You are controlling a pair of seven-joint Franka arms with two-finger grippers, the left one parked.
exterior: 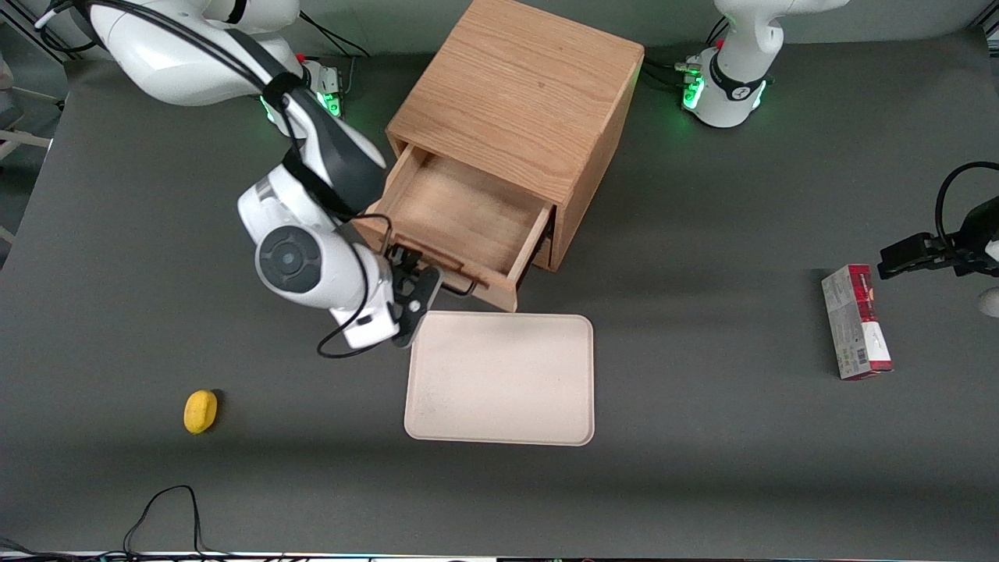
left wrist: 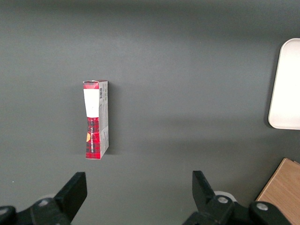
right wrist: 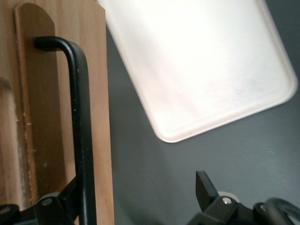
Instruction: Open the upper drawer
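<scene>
Here, upper drawer pulled out, tool spread wide at its handle

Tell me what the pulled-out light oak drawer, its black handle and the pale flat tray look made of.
The upper drawer: wood, matte, grain lines showing. Its black handle: probably coated metal, a smooth bent rod with slight sheen. The tray: likely plastic, smooth, cream, rounded corners. The gripper is open at the handle.

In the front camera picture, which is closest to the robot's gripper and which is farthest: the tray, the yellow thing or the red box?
From the gripper, open at the upper drawer's black handle:
1. Tray: right beside it, nearer the camera.
2. Yellow thing: toward the working arm's end, nearer the camera.
3. Red box: toward the parked arm's end.
</scene>
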